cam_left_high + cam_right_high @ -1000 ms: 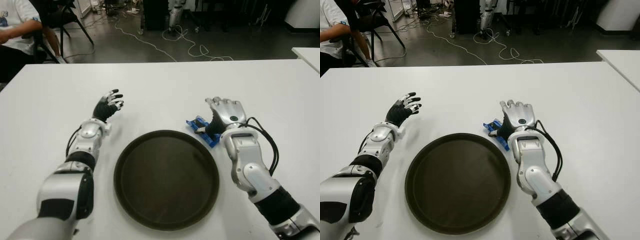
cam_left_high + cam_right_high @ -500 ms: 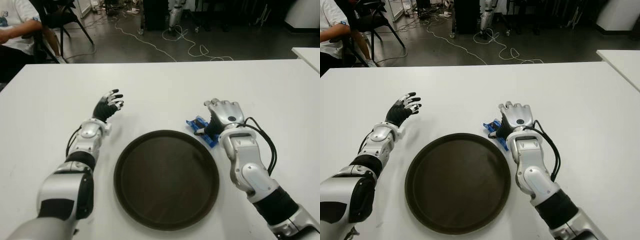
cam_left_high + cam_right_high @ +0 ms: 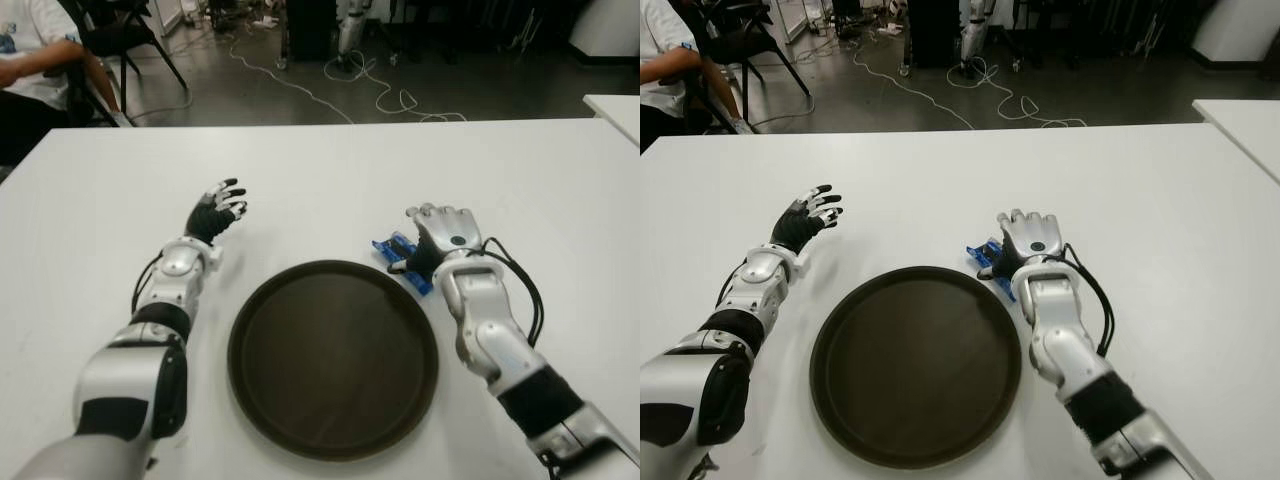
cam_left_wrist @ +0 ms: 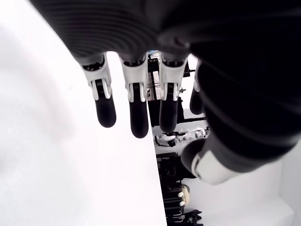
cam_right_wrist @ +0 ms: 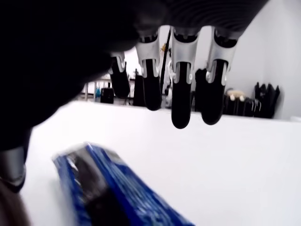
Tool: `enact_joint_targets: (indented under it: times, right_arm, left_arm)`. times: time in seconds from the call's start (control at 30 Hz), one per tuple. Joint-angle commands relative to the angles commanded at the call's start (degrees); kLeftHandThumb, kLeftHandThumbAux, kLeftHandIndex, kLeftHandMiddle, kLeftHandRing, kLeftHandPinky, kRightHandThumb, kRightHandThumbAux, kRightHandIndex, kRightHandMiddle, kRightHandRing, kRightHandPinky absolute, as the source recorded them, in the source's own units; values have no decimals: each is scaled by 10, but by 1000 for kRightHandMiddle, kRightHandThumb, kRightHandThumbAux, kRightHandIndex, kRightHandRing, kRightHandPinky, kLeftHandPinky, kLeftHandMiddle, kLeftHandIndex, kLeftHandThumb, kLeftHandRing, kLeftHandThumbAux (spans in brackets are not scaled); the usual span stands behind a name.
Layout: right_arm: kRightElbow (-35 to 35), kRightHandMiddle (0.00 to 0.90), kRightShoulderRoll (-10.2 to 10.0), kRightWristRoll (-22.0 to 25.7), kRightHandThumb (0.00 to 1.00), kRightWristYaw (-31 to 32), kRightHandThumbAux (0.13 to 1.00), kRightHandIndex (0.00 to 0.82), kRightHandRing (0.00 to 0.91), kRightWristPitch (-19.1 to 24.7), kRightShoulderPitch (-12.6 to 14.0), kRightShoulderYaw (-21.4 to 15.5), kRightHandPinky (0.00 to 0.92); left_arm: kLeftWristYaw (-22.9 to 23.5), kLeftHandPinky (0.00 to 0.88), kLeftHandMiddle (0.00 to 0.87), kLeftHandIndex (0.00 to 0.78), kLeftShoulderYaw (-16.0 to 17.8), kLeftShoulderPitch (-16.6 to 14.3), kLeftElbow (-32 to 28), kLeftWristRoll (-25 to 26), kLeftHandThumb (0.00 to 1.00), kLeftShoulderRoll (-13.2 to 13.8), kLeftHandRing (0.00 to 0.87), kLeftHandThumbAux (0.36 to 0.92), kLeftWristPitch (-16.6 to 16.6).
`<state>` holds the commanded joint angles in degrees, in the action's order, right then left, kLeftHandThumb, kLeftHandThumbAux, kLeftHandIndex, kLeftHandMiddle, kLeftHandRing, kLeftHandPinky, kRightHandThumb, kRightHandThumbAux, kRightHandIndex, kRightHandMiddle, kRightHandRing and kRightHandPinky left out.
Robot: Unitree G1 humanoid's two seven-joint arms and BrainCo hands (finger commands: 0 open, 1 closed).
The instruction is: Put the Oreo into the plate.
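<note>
Your right hand (image 3: 440,232) is sitting over the Oreo (image 3: 398,257), which is a blue pack lying flat on the table (image 3: 330,175), just off the plate's (image 3: 333,357) far right rim. From the head cameras the pack pokes out on the left side of the hand, toward the plate, and its other end is tucked under the palm and thumb. It looks like it's touching or nearly touching the rim, but you can't really tell which.

In the right wrist view the fingers (image 5: 180,110) hang straight and loose above bare table, past the pack (image 5: 113,188), and none of them are wrapped around it. The thumb seems to be down right by the pack, though it's too dark and blurry to say if it's actually pressing on it. So the hand is spread and not gripping anything, and the Oreo is still on the table, not on the plate.

Your left hand (image 3: 215,212) is out on the left side of the table, well away from the plate, fingers spread and empty. Its wrist view shows the same thing, relaxed fingers (image 4: 133,106) with nothing in them.

There's a person (image 3: 35,60) seated in the far left corner, behind the table.
</note>
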<state>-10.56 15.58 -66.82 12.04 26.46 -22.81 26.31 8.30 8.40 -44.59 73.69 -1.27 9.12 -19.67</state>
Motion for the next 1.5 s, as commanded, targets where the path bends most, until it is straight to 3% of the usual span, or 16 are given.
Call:
enact_joint_targets:
  times: [1.03,1.5]
  right_arm:
    - [-63,276,-10,124,0,-56,512,229,294,-31,-24,-25,313]
    - [-94,301,-4,144,0,-75,517,253,310,-40,-37,-22,286]
  left_arm:
    - [1,198,190,121,1,0,0,2,48,1,188,758,-1]
    - [1,186,187,119,-1,0,0,-1,37,2,184,739,0]
